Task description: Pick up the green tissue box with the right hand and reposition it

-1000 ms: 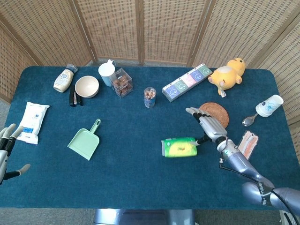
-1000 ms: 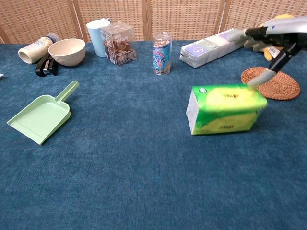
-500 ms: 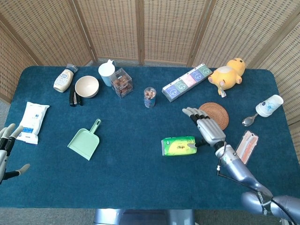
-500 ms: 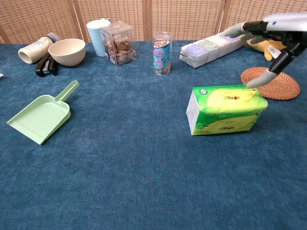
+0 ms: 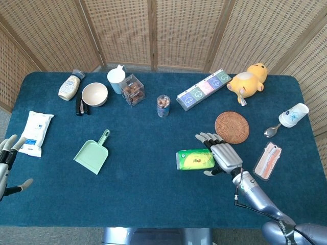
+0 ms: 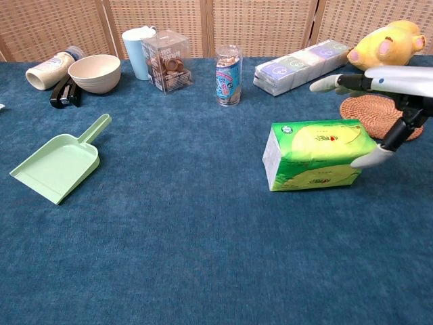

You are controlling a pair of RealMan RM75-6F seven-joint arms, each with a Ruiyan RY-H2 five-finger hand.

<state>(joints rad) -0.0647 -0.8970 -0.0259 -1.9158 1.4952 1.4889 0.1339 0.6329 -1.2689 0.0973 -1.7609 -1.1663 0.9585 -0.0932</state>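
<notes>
The right hand [image 5: 220,156] hung spread at the green tissue box's [image 5: 195,159] right end, holding nothing, its palm partly cut off in the chest view. The left hand [image 5: 6,153], far left of the box, lay half out of frame with fingers apart.

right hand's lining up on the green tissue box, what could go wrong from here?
The right hand sits open at one end of the green tissue box, fingers spread above it, thumb low beside it. Closing from there may shove the soft pack sideways or crush it. The woven coaster lies close behind, so a lift could clip it.

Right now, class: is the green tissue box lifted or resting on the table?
Resting: the green tissue box lies flat on the table; the right hand is open beside it.
</notes>
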